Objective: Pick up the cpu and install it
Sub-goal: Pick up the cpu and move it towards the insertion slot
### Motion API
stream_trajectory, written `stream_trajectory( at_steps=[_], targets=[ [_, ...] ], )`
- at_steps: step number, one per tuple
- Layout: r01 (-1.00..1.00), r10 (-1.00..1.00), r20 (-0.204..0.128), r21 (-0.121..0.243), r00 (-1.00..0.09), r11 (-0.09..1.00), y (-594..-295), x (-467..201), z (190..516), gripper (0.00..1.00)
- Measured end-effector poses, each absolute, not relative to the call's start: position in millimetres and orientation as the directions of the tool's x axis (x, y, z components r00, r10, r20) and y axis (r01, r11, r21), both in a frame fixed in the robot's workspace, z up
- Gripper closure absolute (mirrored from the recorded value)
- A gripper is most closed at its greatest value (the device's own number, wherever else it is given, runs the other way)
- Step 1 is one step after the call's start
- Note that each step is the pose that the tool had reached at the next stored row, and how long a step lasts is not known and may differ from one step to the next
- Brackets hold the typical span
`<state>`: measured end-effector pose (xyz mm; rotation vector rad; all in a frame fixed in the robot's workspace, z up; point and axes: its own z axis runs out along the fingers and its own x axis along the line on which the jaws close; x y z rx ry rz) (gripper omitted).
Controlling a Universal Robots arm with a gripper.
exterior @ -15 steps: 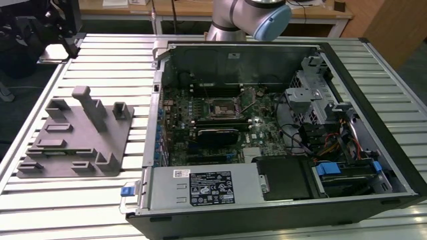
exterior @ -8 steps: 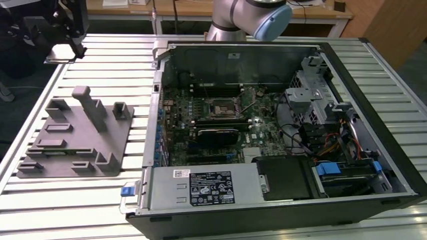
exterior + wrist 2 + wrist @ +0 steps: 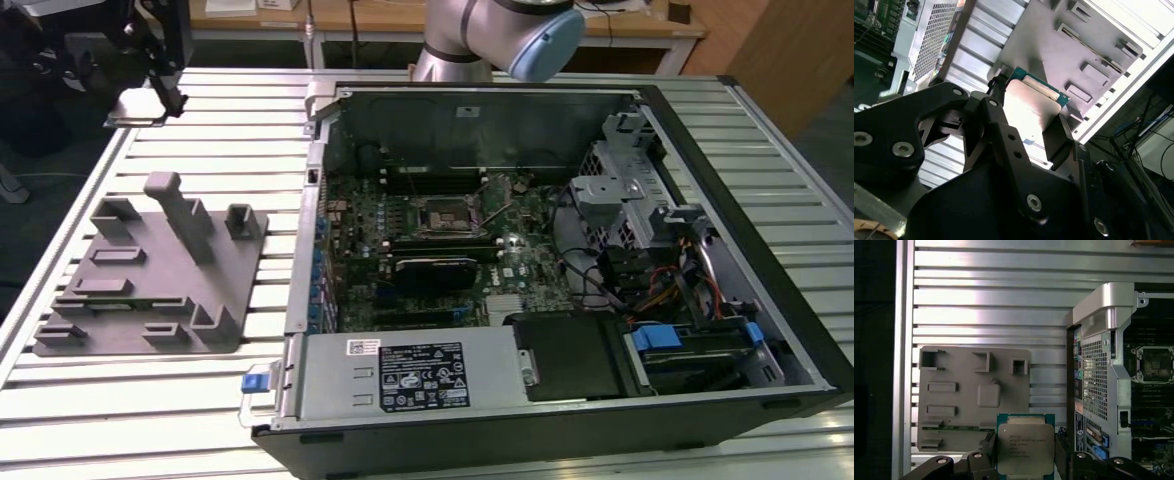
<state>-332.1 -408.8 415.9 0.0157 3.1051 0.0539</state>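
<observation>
cpu [image 3: 1025,449] clamped between the fingers of the hand [image 3: 1024,456], held up off the desk [image 3: 1004,315].
Exterior view's left to right: grey fixture [image 3: 147,290] on the slats, cpu held near it, then open PC case [image 3: 561,260] with socket frame [image 3: 437,215].

The cpu [image 3: 1025,449], a flat square chip with a silvery metal top and green rim, is pinched by its edges in the gripper [image 3: 1025,454], raised clear above the grey fixture [image 3: 974,395].
</observation>
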Motion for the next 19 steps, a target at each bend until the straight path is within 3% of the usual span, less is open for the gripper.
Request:
stream_trajectory(
  at_steps=[19],
  targets=[
    [0.01,0.011,-0.036,0.035,-0.999,0.999,-408.4,-308.1,415.9,0.45]
  ],
)
